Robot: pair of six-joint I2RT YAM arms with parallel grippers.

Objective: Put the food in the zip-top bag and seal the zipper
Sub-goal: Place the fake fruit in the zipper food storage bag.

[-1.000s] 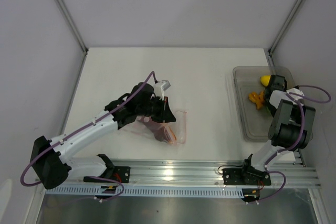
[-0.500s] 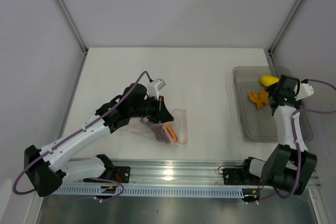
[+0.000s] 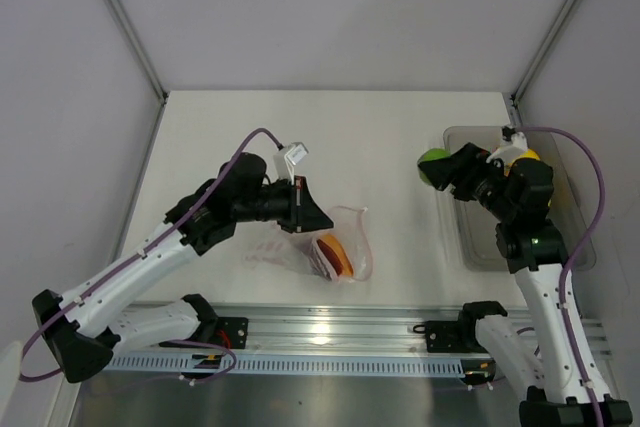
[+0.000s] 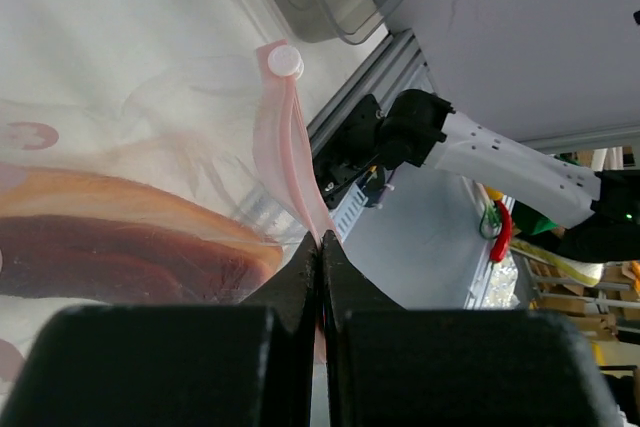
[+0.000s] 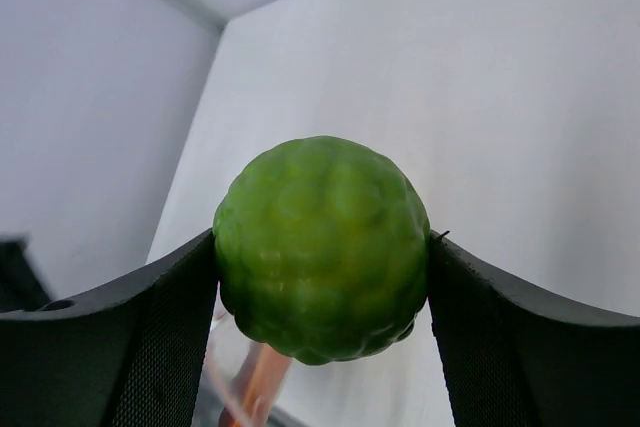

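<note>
Progress is partial: reddish pieces [image 3: 335,255] lie inside the bag [image 3: 357,230] near the bench's front edge, its zipper [image 4: 287,159] pinched between the left jaws. Right jaws clamp the lime [image 5: 322,247], aloft between bag and tray [image 3: 480,252]; dropping it in and sealing remain.

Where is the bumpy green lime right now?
On the right side of the top view, the lime sits clamped in the right gripper, just left of the grey tray.

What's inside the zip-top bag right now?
An orange piece and a reddish-brown piece show through the clear zip-top bag. Anything beneath them is covered.
</note>
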